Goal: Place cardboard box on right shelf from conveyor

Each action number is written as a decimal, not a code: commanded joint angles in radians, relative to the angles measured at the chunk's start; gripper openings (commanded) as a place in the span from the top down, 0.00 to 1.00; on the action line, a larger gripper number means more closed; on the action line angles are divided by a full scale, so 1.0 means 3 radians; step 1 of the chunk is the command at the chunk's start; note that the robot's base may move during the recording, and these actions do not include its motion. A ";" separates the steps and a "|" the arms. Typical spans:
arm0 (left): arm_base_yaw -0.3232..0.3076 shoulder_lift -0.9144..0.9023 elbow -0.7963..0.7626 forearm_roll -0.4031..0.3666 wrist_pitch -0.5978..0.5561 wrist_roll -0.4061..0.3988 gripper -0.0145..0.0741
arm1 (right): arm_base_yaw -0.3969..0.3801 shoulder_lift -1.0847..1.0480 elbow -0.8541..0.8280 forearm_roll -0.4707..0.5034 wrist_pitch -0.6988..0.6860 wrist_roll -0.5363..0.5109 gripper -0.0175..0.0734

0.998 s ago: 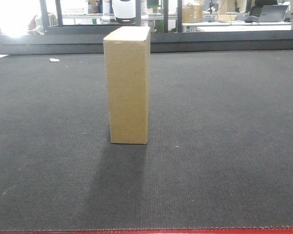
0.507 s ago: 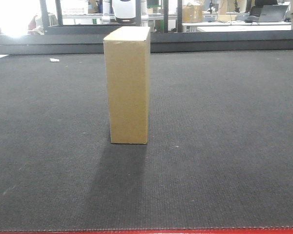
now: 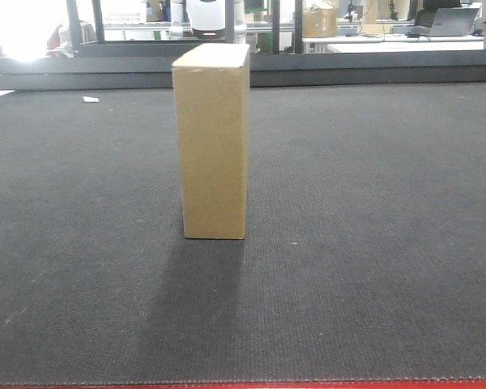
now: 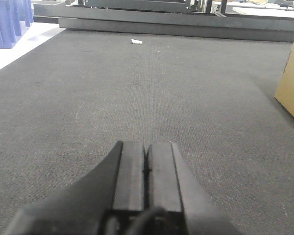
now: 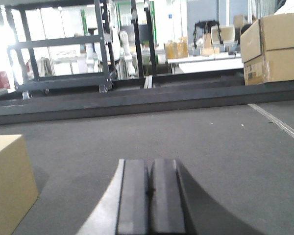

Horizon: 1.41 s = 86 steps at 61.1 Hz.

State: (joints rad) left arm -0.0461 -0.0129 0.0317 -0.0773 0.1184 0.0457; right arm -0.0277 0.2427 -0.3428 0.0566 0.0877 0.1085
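The cardboard box (image 3: 215, 142), a plain tan cuboid with smooth, unmarked faces, stands upright on its small end on the conveyor (image 3: 373, 203), a dark grey woven-textured belt with a red near edge. Left pincer (image 4: 146, 156): flat black fingers pressed together, gripping nothing; box to its right. Right pincer (image 5: 149, 181): likewise closed; box to its left. A small white scrap (image 3: 90, 100), possibly paper, lies on the belt.

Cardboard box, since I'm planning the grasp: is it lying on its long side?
No, the cardboard box stands upright on its small end on the conveyor.
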 commanded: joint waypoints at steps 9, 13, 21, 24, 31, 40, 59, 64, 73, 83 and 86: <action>-0.0013 -0.0048 0.0032 -0.0020 -0.0293 0.0001 0.97 | 0.0072 0.1179 -0.0948 -0.0027 -0.0070 -0.0008 0.25; -0.0013 -0.0048 0.0032 -0.0020 -0.0293 0.0001 0.97 | 0.0178 0.1496 -0.1241 -0.0030 0.0033 -0.0005 0.11; -0.0013 -0.0048 0.0032 -0.0020 -0.0293 0.0001 0.97 | 0.0488 0.2150 -0.1909 -0.0049 0.0340 -0.0005 0.12; -0.0013 -0.0048 0.0032 -0.0020 -0.0293 0.0001 0.97 | 0.0627 0.2375 -0.2152 -0.0049 0.0454 -0.0005 0.12; -0.0013 -0.0048 0.0032 -0.0020 -0.0293 0.0001 0.97 | 0.1072 0.2941 -0.2829 -0.0049 0.0887 -0.0001 0.12; -0.0013 -0.0048 0.0032 -0.0020 -0.0293 0.0001 0.97 | 0.1503 0.3629 -0.3693 -0.0056 0.1577 0.0210 0.12; -0.0013 -0.0048 0.0032 -0.0020 -0.0293 0.0001 0.97 | 0.2243 0.4902 -0.5293 -0.0902 0.2884 0.1565 0.12; -0.0013 -0.0048 0.0032 -0.0020 -0.0293 0.0001 0.97 | 0.2354 0.5151 -0.5541 -0.0982 0.2999 0.1781 0.12; -0.0013 -0.0048 0.0032 -0.0020 -0.0293 0.0001 0.97 | 0.2484 0.5383 -0.5691 -0.1056 0.3045 0.1917 0.12; -0.0013 -0.0048 0.0032 -0.0020 -0.0293 0.0001 0.97 | 0.2536 0.5510 -0.5691 -0.1353 0.3206 0.2222 0.12; -0.0013 -0.0048 0.0032 -0.0020 -0.0293 0.0001 0.97 | 0.2537 0.5536 -0.5691 -0.1392 0.3228 0.2283 0.12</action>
State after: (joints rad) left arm -0.0461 -0.0129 0.0317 -0.0773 0.1184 0.0457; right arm 0.7345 1.9481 -2.0116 -0.2873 1.0844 0.7522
